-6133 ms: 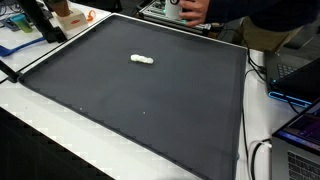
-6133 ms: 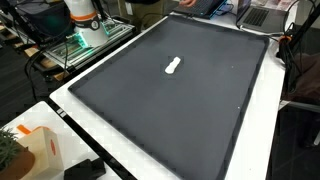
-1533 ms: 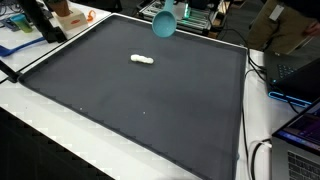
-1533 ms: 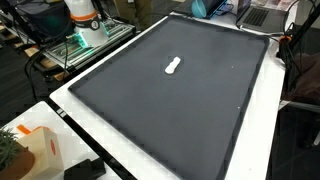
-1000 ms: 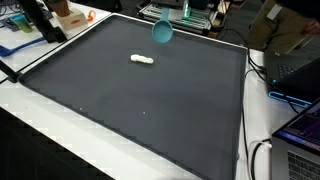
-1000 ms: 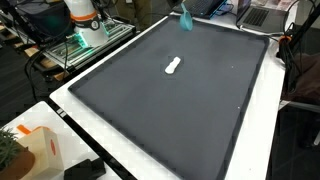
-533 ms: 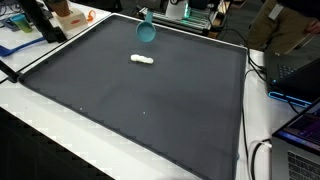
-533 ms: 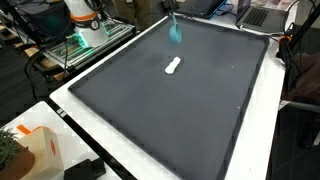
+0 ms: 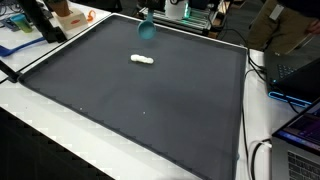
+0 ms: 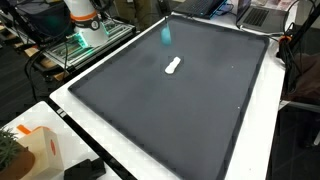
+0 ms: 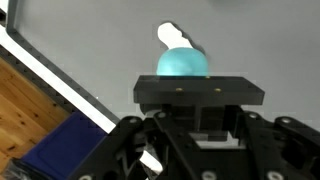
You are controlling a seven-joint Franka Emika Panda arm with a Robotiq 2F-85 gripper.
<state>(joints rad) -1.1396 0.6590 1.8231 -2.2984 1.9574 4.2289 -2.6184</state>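
Note:
A small white piece (image 9: 143,60) lies on the dark mat (image 9: 150,110); it is also the white piece (image 10: 173,66) in both exterior views. A rounded teal object (image 9: 147,28) hangs in the air just above the mat's far edge, a short way beyond the white piece. It appears blurred as the teal object (image 10: 166,34). In the wrist view the teal object (image 11: 183,63) sticks out past my gripper (image 11: 200,90), which looks shut on it. The white piece (image 11: 172,37) shows right behind it. My arm is almost entirely out of both exterior views.
The mat lies on a white table (image 10: 110,150). Laptops and cables (image 9: 295,100) crowd one side. A white-and-orange machine (image 10: 82,18) and green-lit gear stand at a far corner. A person (image 9: 285,20) is at the back. A tan box (image 10: 40,150) sits at the near corner.
The teal object has come in over the mat's far edge and drawn closer to the white piece. The white piece has stayed put.

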